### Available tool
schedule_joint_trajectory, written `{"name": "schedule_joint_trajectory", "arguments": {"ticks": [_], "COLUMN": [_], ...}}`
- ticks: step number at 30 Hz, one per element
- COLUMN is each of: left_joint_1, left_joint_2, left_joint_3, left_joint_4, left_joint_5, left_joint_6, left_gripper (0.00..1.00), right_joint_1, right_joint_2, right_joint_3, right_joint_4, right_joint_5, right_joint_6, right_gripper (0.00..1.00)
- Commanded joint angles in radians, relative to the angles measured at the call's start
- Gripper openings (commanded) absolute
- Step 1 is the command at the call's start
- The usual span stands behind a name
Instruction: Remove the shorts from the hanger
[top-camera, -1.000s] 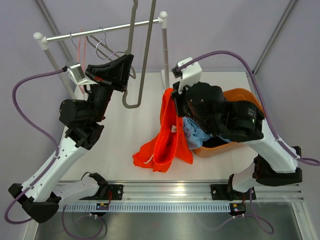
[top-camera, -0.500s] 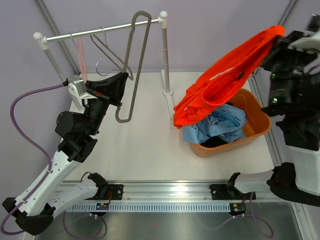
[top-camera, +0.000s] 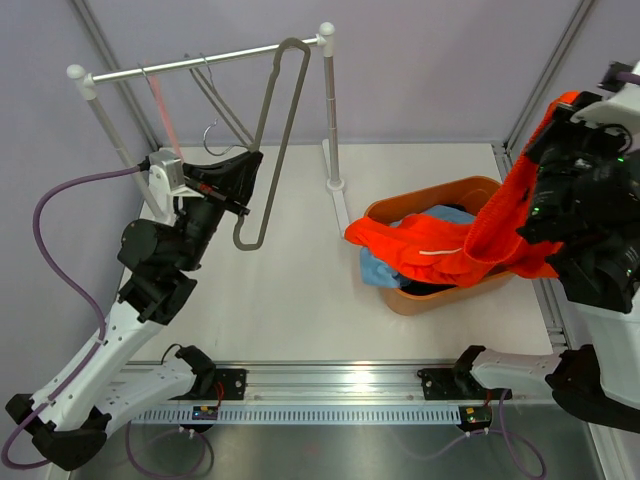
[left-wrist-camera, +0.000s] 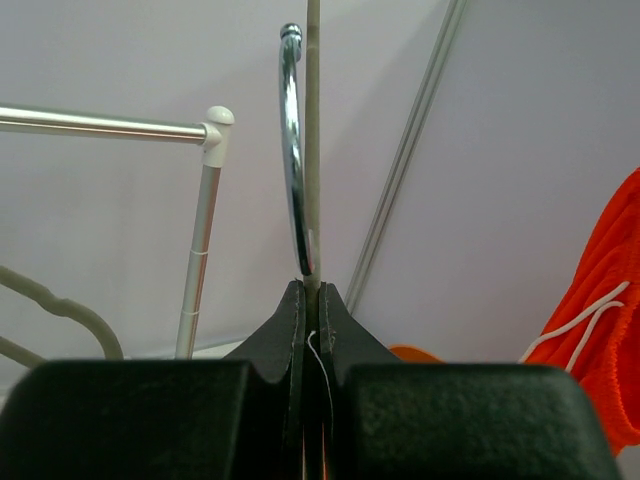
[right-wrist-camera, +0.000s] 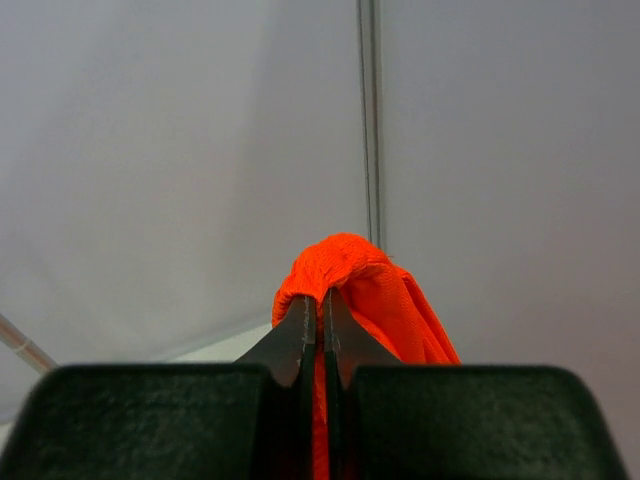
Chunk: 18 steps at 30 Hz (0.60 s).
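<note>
The bright orange shorts (top-camera: 470, 245) hang from my right gripper (top-camera: 556, 128), which is shut on their upper fold, and drape down into the orange basket (top-camera: 430, 300). In the right wrist view the gripper (right-wrist-camera: 322, 298) pinches the orange cloth (right-wrist-camera: 350, 262). Light blue shorts (top-camera: 374, 268) and dark navy shorts (top-camera: 432, 288) lie in the basket under them. My left gripper (top-camera: 240, 182) is shut on a bare grey hanger (top-camera: 270, 130) that leans up to the rack rail. In the left wrist view the gripper (left-wrist-camera: 310, 292) clamps the grey hanger (left-wrist-camera: 313, 150) beside a chrome hook (left-wrist-camera: 289, 150).
A clothes rack with a metal rail (top-camera: 200, 62) and white posts (top-camera: 331, 110) stands at the back. A pink hanger (top-camera: 160, 100) and another grey hanger (top-camera: 215, 100) hang on it. The enclosure frame (top-camera: 540, 85) runs behind the right arm.
My right gripper has lifted the orange shorts, which now drape into the basket. My left gripper has lowered the grey hanger slightly.
</note>
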Motion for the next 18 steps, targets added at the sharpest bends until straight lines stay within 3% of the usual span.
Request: {"name": "schedule_joint_trajectory", "arguments": {"ticks": [1,9,15,18], "left_joint_1": [0.004,0.004,0.004,0.004], "left_joint_2": [-0.016,-0.03,-0.031,-0.01], "left_joint_3": [0.0,0.0,-0.009,0.014], "left_joint_4": [0.031,-0.021,-0.037,-0.079], "left_joint_5": [0.007,0.013,0.005,0.002], "left_joint_6": [0.007,0.021,0.013,0.001], "left_gripper": [0.0,0.0,0.0,0.0], "right_joint_1": [-0.056,-0.284,-0.465,-0.574], "right_joint_2": [0.061,0.215,0.131,0.028], "right_joint_3": [0.007,0.104,-0.097,-0.331], "right_joint_4": [-0.187,-0.45,-0.476,-0.435], "right_joint_5": [-0.089,-0.419,-0.574,-0.698], "right_joint_6": [0.182,0.466,0.647,0.742], "right_gripper": [0.0,0.0,0.0,0.0]}}
